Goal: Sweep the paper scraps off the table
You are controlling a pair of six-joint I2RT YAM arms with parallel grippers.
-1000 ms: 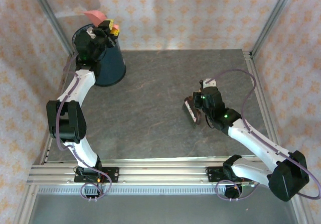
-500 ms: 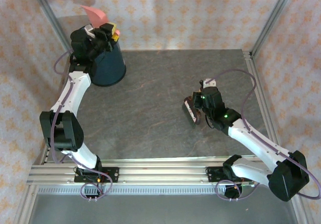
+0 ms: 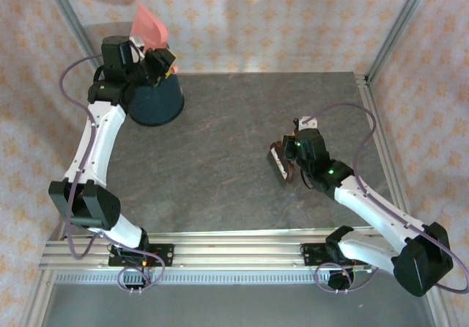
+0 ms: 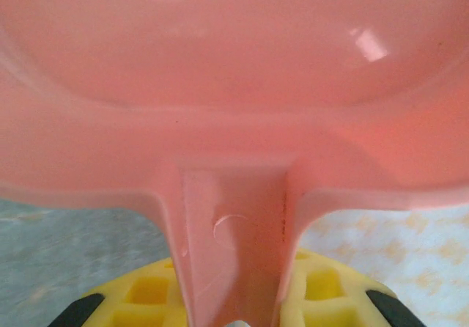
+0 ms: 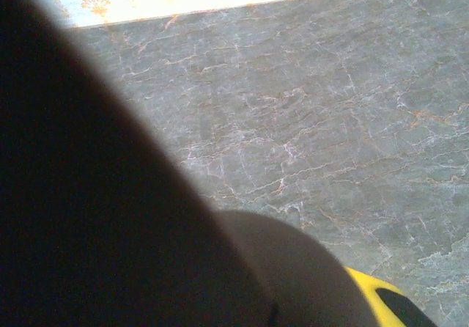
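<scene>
Left claw [image 3: 161, 57] clamping dustpan [image 3: 149, 25] above bin [image 3: 160, 101], right claw [image 3: 292, 158] gripping brush [image 3: 279, 163], bin's inside hidden

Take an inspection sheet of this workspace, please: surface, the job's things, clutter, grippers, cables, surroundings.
Surface: dark grey mottled table; no spills or marks seen.
Job's things: nothing seen lying on the surface.
Clutter: dark blue bin at the far left corner; pink dustpan tipped up above it; dark brush held low, right of centre.
Grippers: left gripper shut on the dustpan's handle; right gripper shut on the brush.
Cables: purple cables loop slack along both arms, with coils by the bases; no snag visible.
Surroundings: patterned wall panels and aluminium rails enclose the table.
</scene>
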